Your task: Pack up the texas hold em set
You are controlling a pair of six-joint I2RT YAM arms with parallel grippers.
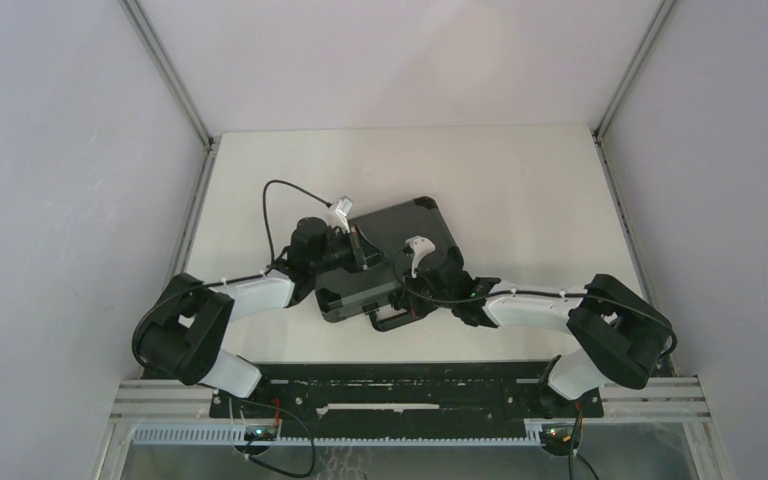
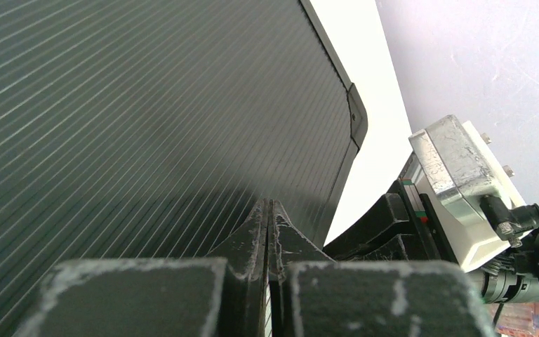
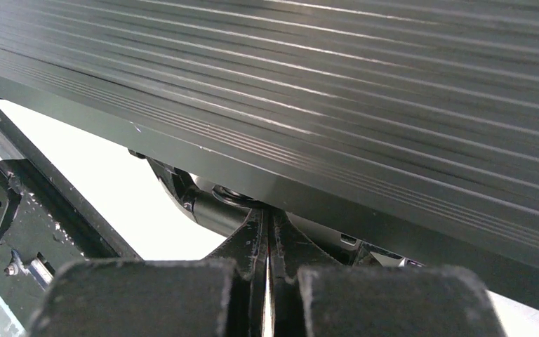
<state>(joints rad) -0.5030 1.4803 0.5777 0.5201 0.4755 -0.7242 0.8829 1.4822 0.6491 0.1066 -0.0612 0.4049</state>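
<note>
- The black hard briefcase with a ribbed lid (image 1: 400, 225) lies at the middle of the white table (image 1: 520, 200). Its carry handle (image 1: 392, 320) points toward the bottom of the frame. No chips, cards or buttons show, so the set is probably already inside.
- The left gripper (image 1: 362, 255) reaches over the case from the left. In its wrist view the fingers (image 2: 256, 235) are pressed together on nothing, low at bottom centre against the ribbed lid (image 2: 147, 105).
- The right gripper (image 1: 415, 290) comes in from the lower right, near the handle edge. Its fingers (image 3: 253, 242) are likewise together and empty, just under the lid's front edge (image 3: 393, 84).
- Tips held together likely serve as blunt pushers for seating or latching the lid.
- Whether the lid is fully down cannot be told.
</note>
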